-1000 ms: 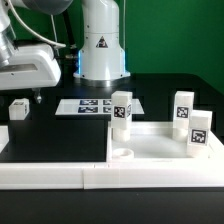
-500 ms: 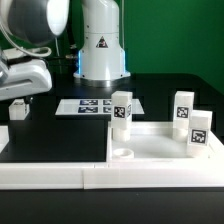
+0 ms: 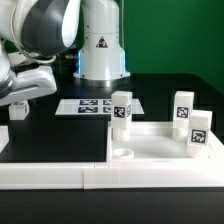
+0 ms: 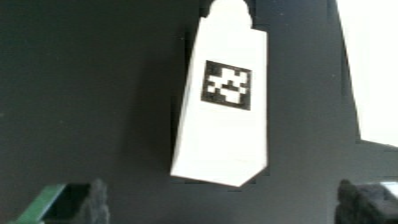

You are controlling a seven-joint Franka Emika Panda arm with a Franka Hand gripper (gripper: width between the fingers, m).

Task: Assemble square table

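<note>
The black table (image 3: 60, 135) is carrying everything, and the arm (image 3: 45, 30) is leaning in over its far corner at the exterior view's left. Along the near edge the long low white rail (image 3: 60, 178) is running like a fence, probably there to give parts something to be pushed against.

The square slab (image 3: 165, 145) is lying flat just behind that rail toward the exterior view's right, sockets facing up, so legs can be set into it from above; one round socket (image 3: 124, 153) is showing near its front corner. Behind it, the marker board (image 3: 92, 106) is lying flat before the robot's base.

Three legs are standing upright on the slab: one (image 3: 122, 111) at its left back corner and two (image 3: 182, 110) (image 3: 200, 135) at the right. They look set into the slab's corner sockets, though whether any is fully seated is impossible to tell.

The fourth leg (image 3: 18, 109) is sitting apart at the far left, and the gripper (image 4: 228, 200) is hanging right above it. In the wrist view that leg (image 4: 228, 100) is lying between the fingertips (image 4: 68, 203), which are standing wide apart and touching nothing. The arm seems to be lining up to pick it.
</note>
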